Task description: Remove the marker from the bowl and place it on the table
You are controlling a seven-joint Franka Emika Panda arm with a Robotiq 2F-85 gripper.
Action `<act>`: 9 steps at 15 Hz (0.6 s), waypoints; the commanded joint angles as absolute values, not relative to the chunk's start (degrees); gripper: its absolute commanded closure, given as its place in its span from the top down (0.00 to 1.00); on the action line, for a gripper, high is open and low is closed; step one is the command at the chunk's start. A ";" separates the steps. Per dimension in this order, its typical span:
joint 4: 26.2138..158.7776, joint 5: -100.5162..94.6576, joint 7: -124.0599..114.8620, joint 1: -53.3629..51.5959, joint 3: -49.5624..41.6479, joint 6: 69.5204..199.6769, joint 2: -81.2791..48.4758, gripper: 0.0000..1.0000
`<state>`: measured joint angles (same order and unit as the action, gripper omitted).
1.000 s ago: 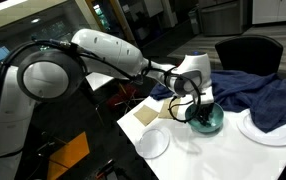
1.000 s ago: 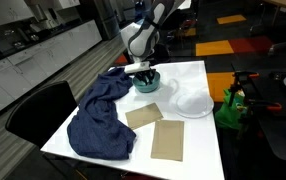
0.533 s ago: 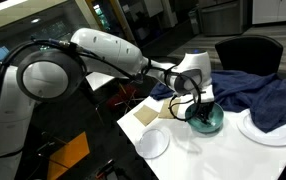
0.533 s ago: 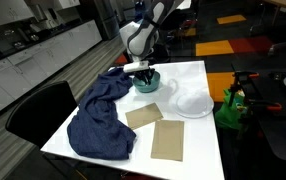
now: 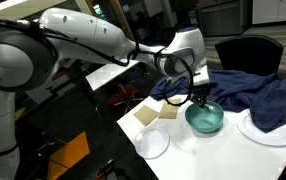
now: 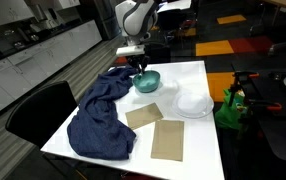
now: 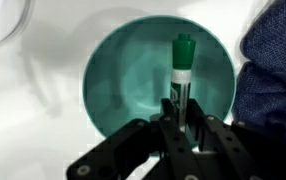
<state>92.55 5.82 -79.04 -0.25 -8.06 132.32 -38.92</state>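
Observation:
The teal-green bowl (image 5: 205,119) stands on the white table (image 5: 198,155); it also shows in the other exterior view (image 6: 147,81) and fills the wrist view (image 7: 133,80). My gripper (image 7: 180,118) is shut on the marker (image 7: 181,75), a slim greenish stick with a green cap, and holds it above the bowl's inside. In the exterior views the gripper (image 5: 198,95) hangs just above the bowl, and the marker can just be made out in one of them.
A blue cloth (image 6: 101,115) lies beside the bowl. Two tan mats (image 6: 155,128) lie toward the table's front. White plates (image 5: 153,143) (image 5: 268,128) (image 6: 192,102) sit around the bowl. A black chair (image 6: 38,110) stands by the table.
The gripper has risen out of the bowl with the marker in it, and the arm has lifted. The bowl and the rest have not moved.

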 commanded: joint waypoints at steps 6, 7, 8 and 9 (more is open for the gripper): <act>113.60 6.03 -78.57 -0.58 -8.19 133.83 -15.55 0.05; 115.06 5.77 -80.20 -0.54 -8.64 133.56 -13.94 0.05; 116.25 5.75 -81.48 -0.17 -9.00 133.14 -12.74 0.05; 117.43 6.03 -82.91 0.18 -9.29 133.22 -11.66 0.05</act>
<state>110.77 5.66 -79.63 -0.56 -8.63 132.34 -17.56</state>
